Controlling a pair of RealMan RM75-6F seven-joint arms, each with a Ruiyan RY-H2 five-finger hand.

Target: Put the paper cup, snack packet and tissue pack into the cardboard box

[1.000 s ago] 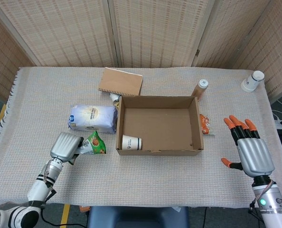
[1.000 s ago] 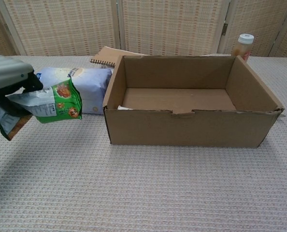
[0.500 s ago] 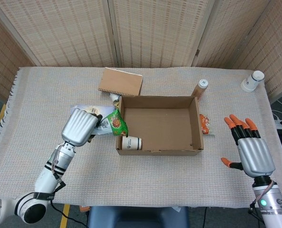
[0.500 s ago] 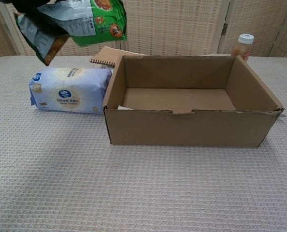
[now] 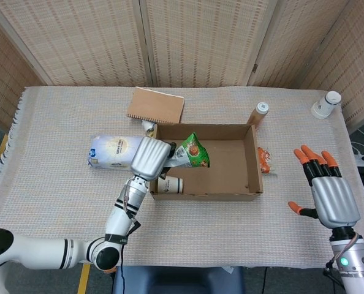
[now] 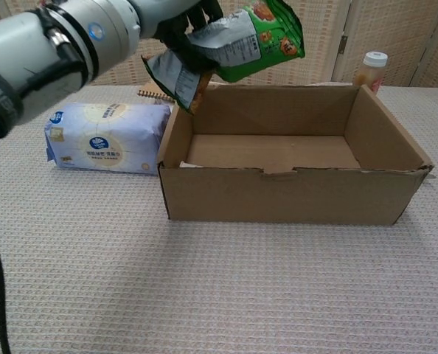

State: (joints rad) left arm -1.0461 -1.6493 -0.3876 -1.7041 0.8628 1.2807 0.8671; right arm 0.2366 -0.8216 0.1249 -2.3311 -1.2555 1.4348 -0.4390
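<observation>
My left hand (image 5: pixel 151 157) grips the green snack packet (image 5: pixel 192 152) and holds it in the air over the left part of the open cardboard box (image 5: pixel 253 160). In the chest view the snack packet (image 6: pixel 237 42) hangs above the box (image 6: pixel 293 193) at its left end, held by the left hand (image 6: pixel 186 18). The paper cup (image 5: pixel 169 184) lies on its side inside the box at the front left corner. The blue-white tissue pack (image 5: pixel 111 152) lies on the table left of the box, also the tissue pack (image 6: pixel 105 136). My right hand (image 5: pixel 330 195) hovers open to the right of the box.
A brown spiral notebook (image 5: pixel 155 105) lies behind the box. A bottle (image 5: pixel 258 114) stands at the box's far right corner, an orange wrapper (image 5: pixel 265 160) lies beside its right wall, and a white cup (image 5: pixel 325 105) stands at the far right.
My left hand has carried the snack packet up and to the right, from the table left of the box to above the box's left part. The right hand has barely moved.
</observation>
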